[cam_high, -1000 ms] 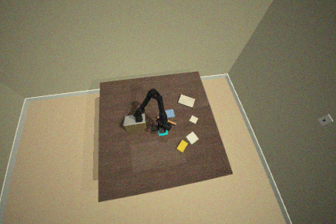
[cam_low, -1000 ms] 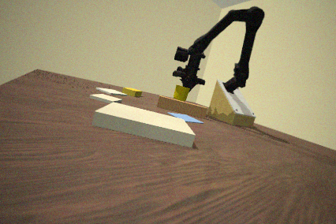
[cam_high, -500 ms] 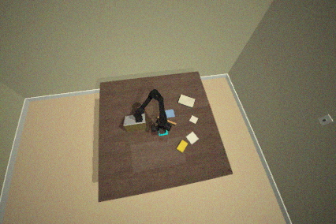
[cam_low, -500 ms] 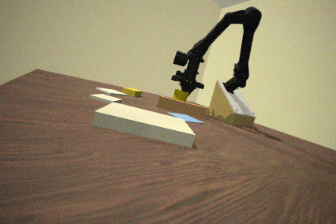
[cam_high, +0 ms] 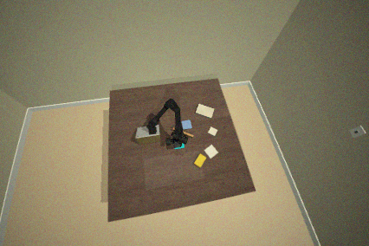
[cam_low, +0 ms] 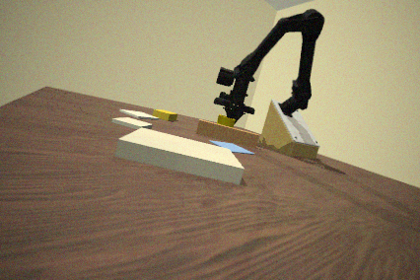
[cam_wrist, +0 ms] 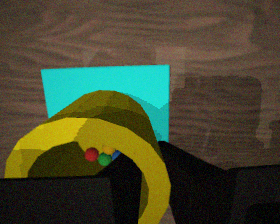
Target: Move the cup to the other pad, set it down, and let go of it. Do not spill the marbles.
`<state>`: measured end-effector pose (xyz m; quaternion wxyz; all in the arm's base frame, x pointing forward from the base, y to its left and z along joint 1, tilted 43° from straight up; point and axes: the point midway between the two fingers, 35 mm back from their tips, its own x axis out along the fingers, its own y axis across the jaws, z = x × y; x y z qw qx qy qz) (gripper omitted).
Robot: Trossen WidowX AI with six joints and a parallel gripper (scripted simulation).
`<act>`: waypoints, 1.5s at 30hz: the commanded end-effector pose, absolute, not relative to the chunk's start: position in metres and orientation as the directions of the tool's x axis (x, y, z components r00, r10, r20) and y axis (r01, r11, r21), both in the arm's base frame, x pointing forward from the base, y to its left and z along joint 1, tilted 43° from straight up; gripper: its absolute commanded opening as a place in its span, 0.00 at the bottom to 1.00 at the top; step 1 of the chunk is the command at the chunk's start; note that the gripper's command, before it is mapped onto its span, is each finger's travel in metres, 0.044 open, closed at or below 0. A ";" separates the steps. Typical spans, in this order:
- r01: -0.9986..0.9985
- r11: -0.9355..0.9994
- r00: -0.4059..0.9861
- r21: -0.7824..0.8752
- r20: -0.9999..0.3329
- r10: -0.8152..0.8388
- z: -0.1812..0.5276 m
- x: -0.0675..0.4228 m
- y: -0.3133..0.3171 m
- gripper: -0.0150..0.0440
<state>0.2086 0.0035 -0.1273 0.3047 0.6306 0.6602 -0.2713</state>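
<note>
while the black robot arm (cam_low: 302, 48) bends down over the dark brown wooden table (cam_low: 148, 226), its black gripper (cam_low: 233, 110) is squeezed tight on the rim of the round yellow cup (cam_wrist: 98, 142). the cup sits over the flat bright blue-green square pad (cam_wrist: 98, 82). if it touches the pad, i cannot tell. inside the cup lie small marbles (cam_wrist: 102, 155), red, green, orange and blue. a flat light blue pad (cam_low: 232, 147) lies near a long orange-brown block (cam_low: 227, 132).

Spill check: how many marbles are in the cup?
4 visible, clustered at the bottom of the cup: red, green, orange, and a blue sliver. The gripper's body hides the cup's lower part; more may sit there.
</note>
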 end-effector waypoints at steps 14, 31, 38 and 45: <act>0.998 0.058 -0.018 0.028 -0.745 0.667 -0.127 0.209 0.003 0.50; 0.998 0.057 -0.019 0.026 -0.746 0.666 -0.118 0.210 -0.006 0.50; 0.998 0.056 -0.019 0.024 -0.745 0.666 -0.111 0.210 -0.013 0.50; 0.998 0.055 -0.020 0.023 -0.745 0.667 -0.103 0.210 -0.020 0.50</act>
